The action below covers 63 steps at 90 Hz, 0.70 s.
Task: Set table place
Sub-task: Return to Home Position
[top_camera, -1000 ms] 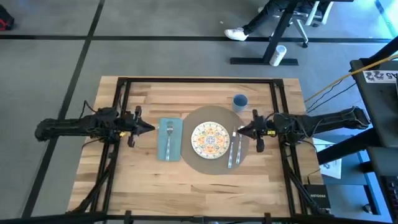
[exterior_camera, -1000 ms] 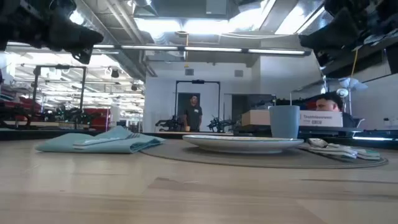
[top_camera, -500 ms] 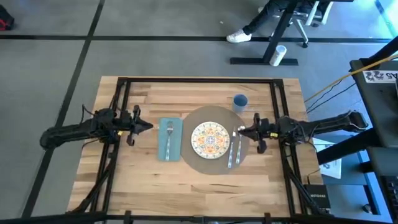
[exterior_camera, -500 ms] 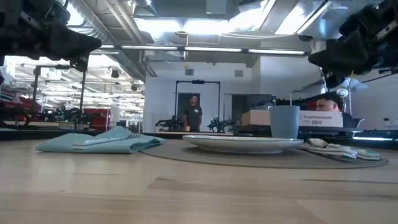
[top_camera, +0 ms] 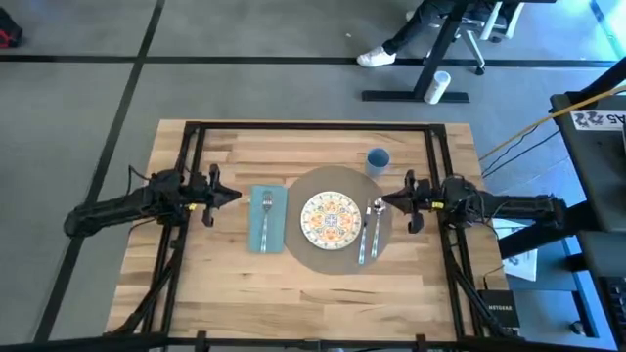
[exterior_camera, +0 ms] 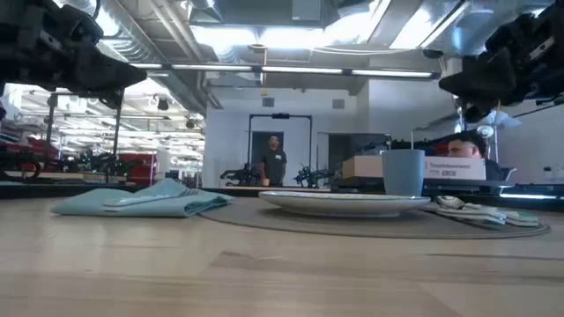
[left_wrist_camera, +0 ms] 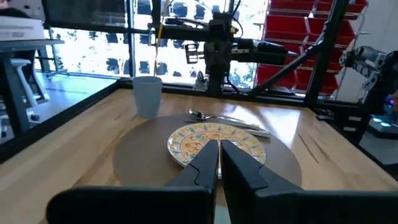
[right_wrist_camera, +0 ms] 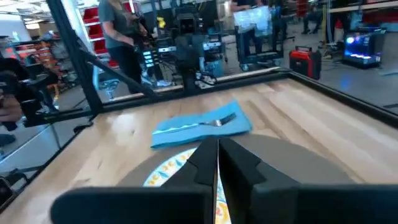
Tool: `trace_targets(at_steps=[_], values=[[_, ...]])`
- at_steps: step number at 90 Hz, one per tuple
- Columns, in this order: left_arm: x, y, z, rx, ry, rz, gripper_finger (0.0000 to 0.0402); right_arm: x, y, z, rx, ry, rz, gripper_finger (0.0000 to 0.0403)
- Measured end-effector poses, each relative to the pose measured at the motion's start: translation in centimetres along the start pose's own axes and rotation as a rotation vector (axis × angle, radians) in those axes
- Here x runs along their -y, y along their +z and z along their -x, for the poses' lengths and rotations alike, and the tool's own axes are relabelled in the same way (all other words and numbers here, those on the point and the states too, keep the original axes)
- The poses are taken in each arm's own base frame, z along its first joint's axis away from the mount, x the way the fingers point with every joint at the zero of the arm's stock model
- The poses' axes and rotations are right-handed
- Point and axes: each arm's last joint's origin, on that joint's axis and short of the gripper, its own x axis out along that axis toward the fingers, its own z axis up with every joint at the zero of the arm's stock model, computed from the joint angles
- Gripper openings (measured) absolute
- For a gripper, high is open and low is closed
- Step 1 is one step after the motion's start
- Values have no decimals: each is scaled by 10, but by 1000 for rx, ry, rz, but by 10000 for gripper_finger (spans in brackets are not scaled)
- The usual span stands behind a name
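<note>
The round grey-brown place mat (top_camera: 337, 184) lies flat on the wooden table (top_camera: 293, 284). On it sit a patterned plate (top_camera: 332, 218) and, to the plate's right, a spoon (top_camera: 377, 209) and a knife (top_camera: 363, 242). A teal napkin (top_camera: 266, 227) with a fork (top_camera: 266, 203) on top lies left of the mat. A blue-grey cup (top_camera: 378, 158) stands at the mat's far right edge. My left gripper (top_camera: 238, 197) hovers shut left of the napkin. My right gripper (top_camera: 383, 202) hovers shut just right of the spoon. Both hold nothing.
A black metal frame (top_camera: 313, 127) runs along the table's edges, with rails under both arms. Bare wood stretches along the table's near side (top_camera: 313, 293) and far side (top_camera: 274, 147). People stand in the room behind.
My right gripper has drawn back from above the spoon toward the table's right edge and come down a little. My left gripper has also sunk slightly. The tableware has stayed where it was.
</note>
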Motion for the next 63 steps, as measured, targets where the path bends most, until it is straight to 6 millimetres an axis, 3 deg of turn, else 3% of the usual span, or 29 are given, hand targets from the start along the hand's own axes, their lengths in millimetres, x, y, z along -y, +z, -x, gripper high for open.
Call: trace_targets(at_steps=[12, 63], values=[[-1, -1, 0, 10, 8, -14, 0, -1, 7, 6, 88, 34, 40, 0], [-4, -5, -2, 59, 96, -34, 0, 1, 3, 3, 34, 12, 55, 0]])
